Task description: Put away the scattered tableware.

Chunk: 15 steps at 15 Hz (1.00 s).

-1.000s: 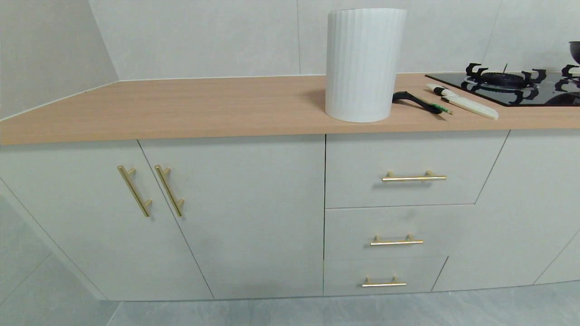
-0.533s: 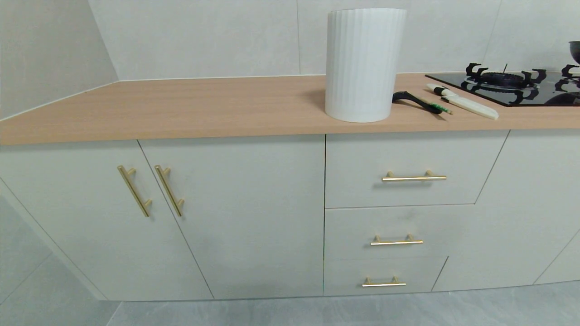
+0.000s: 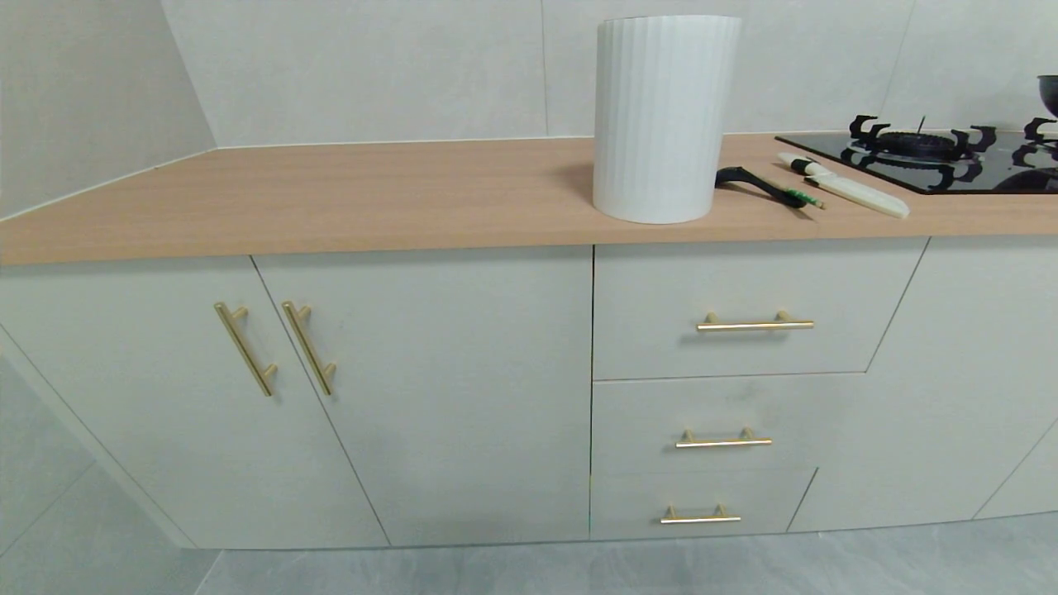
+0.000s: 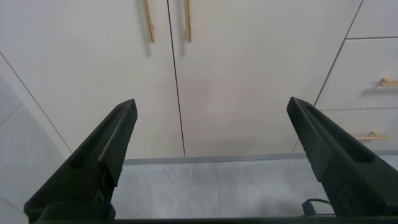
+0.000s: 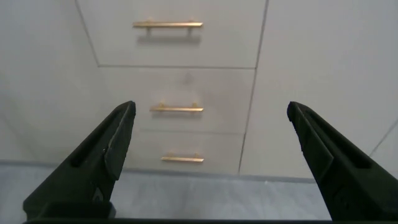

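Left claw [image 4: 211, 106] and right claw [image 5: 211, 109] both hang wide open, holding nothing. Left wrist view faces two door handles [image 4: 148, 22], right wrist three drawer handles [image 5: 168, 25]. Head view's counter [image 3: 331, 198] has one knife [image 3: 855, 194] and one black utensil [image 3: 748, 180] just beside one canister [image 3: 661, 124]

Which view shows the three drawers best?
The head view: all three drawers show whole under the counter. The right wrist view faces them closer but cuts off the top one's upper part. The left wrist view catches just their edge and two handle ends.
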Available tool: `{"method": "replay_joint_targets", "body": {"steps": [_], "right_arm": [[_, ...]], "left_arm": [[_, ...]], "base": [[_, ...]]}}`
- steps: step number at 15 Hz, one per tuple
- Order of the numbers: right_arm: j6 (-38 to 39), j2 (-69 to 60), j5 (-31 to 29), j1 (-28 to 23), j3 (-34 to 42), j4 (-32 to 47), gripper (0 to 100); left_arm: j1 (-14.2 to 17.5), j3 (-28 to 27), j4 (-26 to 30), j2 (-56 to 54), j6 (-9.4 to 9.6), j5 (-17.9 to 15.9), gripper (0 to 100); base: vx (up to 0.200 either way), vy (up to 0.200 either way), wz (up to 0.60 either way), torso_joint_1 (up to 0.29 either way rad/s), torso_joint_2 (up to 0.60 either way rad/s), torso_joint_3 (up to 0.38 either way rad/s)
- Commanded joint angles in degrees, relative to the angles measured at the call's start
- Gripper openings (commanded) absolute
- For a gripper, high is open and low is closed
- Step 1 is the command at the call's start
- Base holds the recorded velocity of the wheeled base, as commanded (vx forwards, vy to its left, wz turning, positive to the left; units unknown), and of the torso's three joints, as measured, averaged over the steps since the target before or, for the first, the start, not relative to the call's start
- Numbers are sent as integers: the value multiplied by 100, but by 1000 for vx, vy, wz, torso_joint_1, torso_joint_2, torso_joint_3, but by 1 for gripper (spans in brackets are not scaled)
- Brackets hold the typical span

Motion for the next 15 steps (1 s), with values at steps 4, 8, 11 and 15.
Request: {"method": "replay_joint_targets", "body": {"steps": [4,8,11,15], "right_arm": [[-34,3087,549,81,-1304,12,100],[-8,5302,435,767,-2535,-76,100],[1,6875,417,802,-2877,-1474,100],[1,8264,408,864,-3431,-1992,100]], "left_arm": [[1,0,-1,7,2,0,100],[1,0,-1,7,2,0,100],[1,0,-1,7,2,0,100],[-8,0,-1,7,-7,0,100]], "base": [[0,0,0,0,0,0],[0,0,0,0,0,0],[0,0,0,0,0,0],[0,0,0,0,0,0]]}}
